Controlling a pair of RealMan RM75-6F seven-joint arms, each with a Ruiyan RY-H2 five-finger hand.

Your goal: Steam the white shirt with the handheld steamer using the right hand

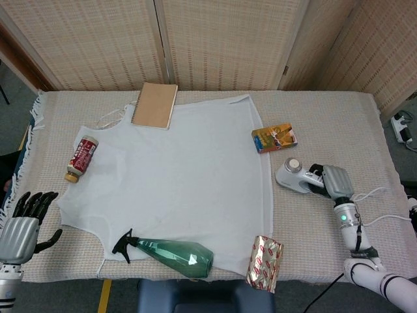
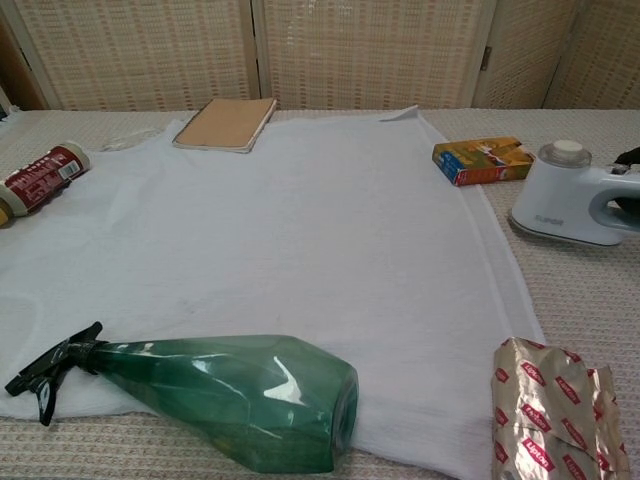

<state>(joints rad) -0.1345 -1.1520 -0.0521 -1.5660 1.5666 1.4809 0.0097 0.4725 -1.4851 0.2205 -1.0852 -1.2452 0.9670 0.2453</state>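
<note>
The white shirt [image 1: 182, 163] lies flat over the middle of the table, also filling the chest view [image 2: 280, 230]. The white handheld steamer [image 1: 294, 176] stands on the table just right of the shirt's right edge, seen closer in the chest view [image 2: 560, 195]. My right hand [image 1: 333, 182] grips the steamer's handle from the right; only a dark bit of it shows at the chest view's right edge. My left hand [image 1: 23, 225] hangs off the table's near left corner, fingers apart, holding nothing.
A green spray bottle [image 1: 172, 253] lies on the shirt's near hem. A brown notebook [image 1: 155, 104] rests on its far edge. A red bottle [image 1: 81, 156] lies left, an orange box [image 1: 274, 137] beyond the steamer, a foil packet [image 1: 265, 262] at the front.
</note>
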